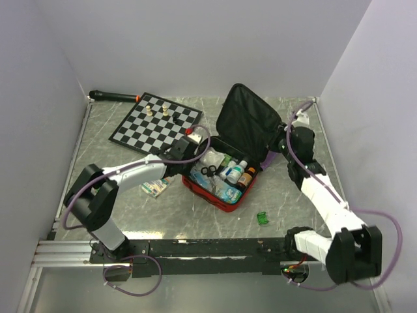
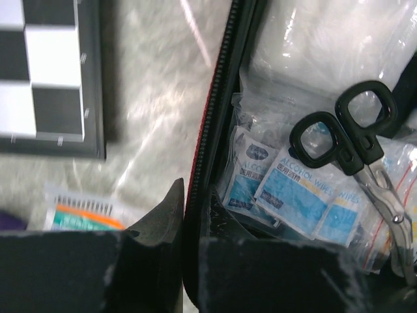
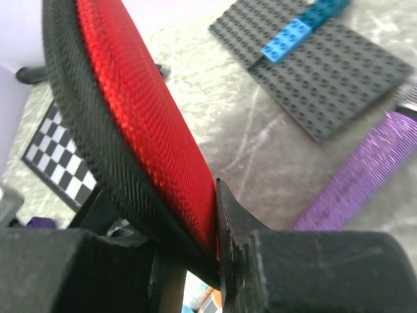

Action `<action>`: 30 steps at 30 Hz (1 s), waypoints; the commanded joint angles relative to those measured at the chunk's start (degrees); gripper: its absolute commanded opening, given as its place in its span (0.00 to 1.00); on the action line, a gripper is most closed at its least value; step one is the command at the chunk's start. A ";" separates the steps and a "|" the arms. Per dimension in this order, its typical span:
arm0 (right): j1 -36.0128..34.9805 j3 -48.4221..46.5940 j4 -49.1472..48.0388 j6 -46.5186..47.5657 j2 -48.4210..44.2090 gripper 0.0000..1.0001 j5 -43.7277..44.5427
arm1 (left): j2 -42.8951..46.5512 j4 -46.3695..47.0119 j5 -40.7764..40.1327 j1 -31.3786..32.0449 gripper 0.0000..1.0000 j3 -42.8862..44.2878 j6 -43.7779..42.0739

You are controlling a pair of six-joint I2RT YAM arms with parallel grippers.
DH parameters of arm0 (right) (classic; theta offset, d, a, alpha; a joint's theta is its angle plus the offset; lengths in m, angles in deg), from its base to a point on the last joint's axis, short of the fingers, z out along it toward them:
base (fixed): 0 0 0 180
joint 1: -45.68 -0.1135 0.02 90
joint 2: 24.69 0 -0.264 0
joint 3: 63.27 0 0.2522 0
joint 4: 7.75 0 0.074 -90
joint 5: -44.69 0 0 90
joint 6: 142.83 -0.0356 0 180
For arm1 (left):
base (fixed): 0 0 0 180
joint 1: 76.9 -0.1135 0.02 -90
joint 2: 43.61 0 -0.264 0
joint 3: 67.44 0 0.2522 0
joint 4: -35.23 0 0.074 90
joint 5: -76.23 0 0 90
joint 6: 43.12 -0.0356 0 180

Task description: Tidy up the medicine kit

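The kit [image 1: 216,197] is found lying open near the middle of the table [image 1: 293,202], and all other places are given from it. Its lid [image 1: 246,117] is stood up at the far side of the kit, and the lid's edge is taken between the fingers of the right gripper [image 3: 195,244]. The jaws are drawn narrow around the red fabric and contact is seen on the red side, so a grip on the lid is judged. This hold is probably meant to prevent the soft lid from falling over the contents. The left gripper [image 2: 192,218] is closed on the kit's left wall at the zip, with one finger outside and one inside. This is judged to shift the soft case, as the gripper is moving while closed on it. Inside the kit, scissors [image 2: 352,137] are laid over packets of wipes [image 2: 296,192], and small bottles [image 1: 238,173] are stood along its right side. A packet [image 1: 155,187] is found on the table just beside the kit's left wall, and a small green thing [image 1: 262,218] near its front right corner. Both are judged as not yet put in. A chessboard [image 1: 155,122] is placed beyond the kit to the left, apart from it.
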 commanded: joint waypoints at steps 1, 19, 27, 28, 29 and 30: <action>-3.65 3.91 5.14 -2.17 -8.21 0.26 7.16 | -4.77 3.43 -6.73 -3.06 0.01 7.40 -0.41; -4.10 10.69 17.36 -4.10 -23.08 0.31 10.34 | -6.37 -3.07 -7.26 -5.00 0.53 16.91 8.11; -4.18 10.07 17.27 -4.45 -22.20 0.38 9.28 | 1.97 -1.93 -6.38 -5.00 0.75 10.94 16.01; -4.18 9.90 17.36 -4.45 -22.55 0.38 9.28 | 3.90 -1.58 -5.51 -4.91 0.75 9.71 18.11; -4.18 9.98 17.36 -4.37 -22.73 0.39 9.28 | 6.00 -1.41 -4.63 -4.83 0.77 8.13 19.96; -4.18 10.07 17.28 -4.19 -22.81 0.40 9.37 | 7.51 -1.40 -3.84 -4.74 0.77 6.29 22.59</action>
